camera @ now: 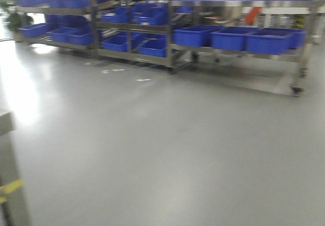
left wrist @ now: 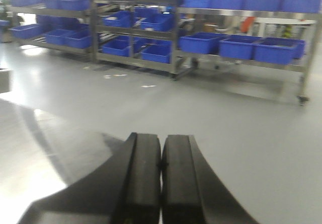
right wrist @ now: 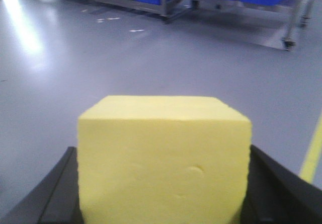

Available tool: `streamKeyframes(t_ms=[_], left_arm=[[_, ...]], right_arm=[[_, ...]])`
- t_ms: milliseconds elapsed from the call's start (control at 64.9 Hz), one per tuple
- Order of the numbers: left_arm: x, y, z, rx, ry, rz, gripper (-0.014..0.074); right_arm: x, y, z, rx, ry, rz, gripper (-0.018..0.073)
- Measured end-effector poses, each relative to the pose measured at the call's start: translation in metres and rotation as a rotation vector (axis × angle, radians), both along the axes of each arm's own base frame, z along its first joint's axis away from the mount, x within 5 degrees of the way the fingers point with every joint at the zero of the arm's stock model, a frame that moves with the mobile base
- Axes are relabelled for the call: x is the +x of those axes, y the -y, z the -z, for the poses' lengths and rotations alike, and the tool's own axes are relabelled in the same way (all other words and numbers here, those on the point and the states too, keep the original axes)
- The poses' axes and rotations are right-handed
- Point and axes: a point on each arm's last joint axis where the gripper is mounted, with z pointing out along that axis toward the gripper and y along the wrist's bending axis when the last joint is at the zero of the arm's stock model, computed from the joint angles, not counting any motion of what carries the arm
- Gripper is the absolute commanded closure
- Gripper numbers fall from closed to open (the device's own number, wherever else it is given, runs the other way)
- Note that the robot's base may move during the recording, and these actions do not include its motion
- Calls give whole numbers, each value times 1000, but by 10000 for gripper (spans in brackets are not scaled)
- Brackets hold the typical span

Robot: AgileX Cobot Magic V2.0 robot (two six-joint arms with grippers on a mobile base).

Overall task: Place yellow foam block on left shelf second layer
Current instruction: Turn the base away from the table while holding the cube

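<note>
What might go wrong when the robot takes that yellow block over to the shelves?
The yellow foam block is squeezed only at its sides by the right gripper. Being soft, it might slip out on the way across the floor. The shelves look packed with blue bins, so the block may bump one going in.

- A warehouse or factory storage hall.
- Wheeled metal racks (camera: 170,33) hold rows of blue plastic bins (camera: 231,38).
- A smooth grey floor (camera: 177,150) carries a yellow painted line (right wrist: 313,151).
</note>
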Motion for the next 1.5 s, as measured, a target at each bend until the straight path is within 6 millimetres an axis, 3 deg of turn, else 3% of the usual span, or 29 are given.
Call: streamKeyframes(t_ms=[1495], left_arm=[[0, 0, 0, 0, 0, 0, 460]], right_arm=[[0, 0, 0, -2, -1, 1, 233]])
